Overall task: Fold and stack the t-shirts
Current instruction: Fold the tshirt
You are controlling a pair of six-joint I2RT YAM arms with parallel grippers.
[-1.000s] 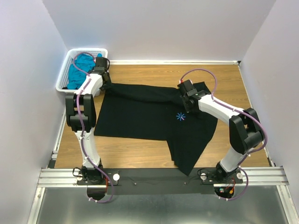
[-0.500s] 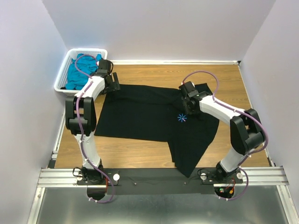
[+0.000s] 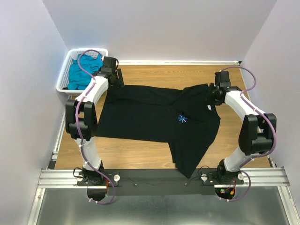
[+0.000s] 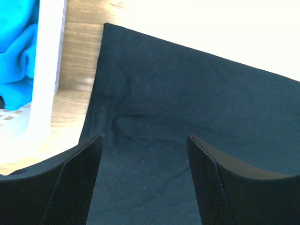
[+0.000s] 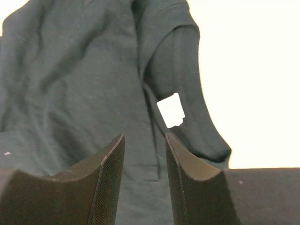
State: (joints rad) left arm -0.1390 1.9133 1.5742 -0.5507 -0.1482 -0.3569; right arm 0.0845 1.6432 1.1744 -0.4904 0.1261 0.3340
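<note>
Jaws stood apart, empty, on both sides; I saw the black t-shirt point(image 3: 140, 112) lying crosswise, left gripper point(image 4: 144, 138) at its far-left corner, right gripper point(image 5: 144, 137) by its neck label point(image 5: 170, 110).

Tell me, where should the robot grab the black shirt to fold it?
Probably a far corner, coming down from above. The black t-shirt lies flat on the table, so only an edge lets the jaws pinch cloth. The open left gripper is by its far left corner.
</note>
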